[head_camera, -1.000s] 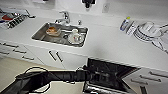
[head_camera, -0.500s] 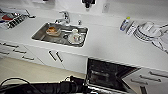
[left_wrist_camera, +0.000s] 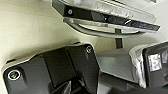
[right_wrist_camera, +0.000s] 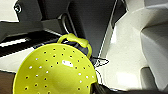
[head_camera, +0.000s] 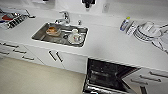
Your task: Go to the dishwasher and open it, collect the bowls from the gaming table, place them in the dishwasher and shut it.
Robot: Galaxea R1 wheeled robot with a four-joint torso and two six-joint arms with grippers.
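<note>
Several dishes fill the steel sink [head_camera: 60, 33] in our white worktop [head_camera: 107, 45]; beside it the grey built-in dishwasher [head_camera: 107, 75] gapes open. Claw states: cannot tell.

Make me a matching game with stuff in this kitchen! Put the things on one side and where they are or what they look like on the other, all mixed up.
Things:
1. grey stainless-steel-fronted dishwasher
2. yellow-green plastic colander with small holes
3. silver metal tap
4. stack of white round plates

Places or states:
A. on the white countertop, at its right end
B. behind the steel sink
C. door open, dark inside
D. close up in the right wrist view, looped handle on its rim

Pairs: 1-C, 2-D, 3-B, 4-A
</note>
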